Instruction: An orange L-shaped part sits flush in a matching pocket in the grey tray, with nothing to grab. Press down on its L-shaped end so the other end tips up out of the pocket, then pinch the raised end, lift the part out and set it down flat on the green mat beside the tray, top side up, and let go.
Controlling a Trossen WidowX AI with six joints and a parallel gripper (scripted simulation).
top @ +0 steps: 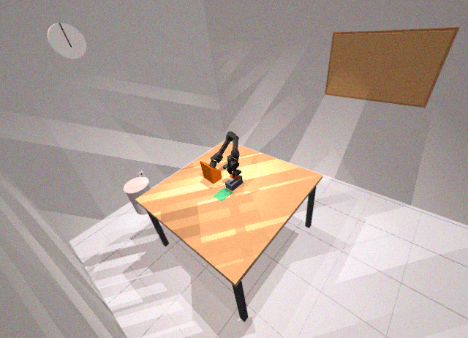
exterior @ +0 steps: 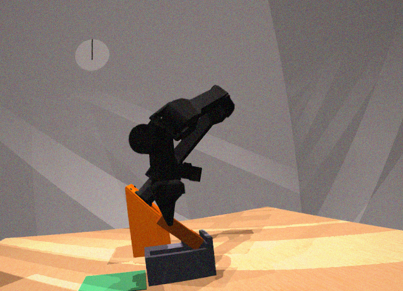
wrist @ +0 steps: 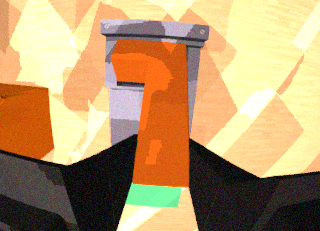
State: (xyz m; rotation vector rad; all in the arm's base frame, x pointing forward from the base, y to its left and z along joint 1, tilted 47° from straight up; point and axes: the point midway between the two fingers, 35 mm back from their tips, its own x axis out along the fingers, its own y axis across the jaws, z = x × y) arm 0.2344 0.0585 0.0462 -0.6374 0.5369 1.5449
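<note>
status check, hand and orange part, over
Hand shut on the orange part, pinching its raised end. Part tilted, lower end inside the grey tray. Green mat beside the tray; nothing seen in the way.

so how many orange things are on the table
2. The L-shaped part is tilted, upper end pinched in the gripper, lower end in the tray. A wedge-shaped block stands behind the tray. Others may be hidden behind the arm.
</note>
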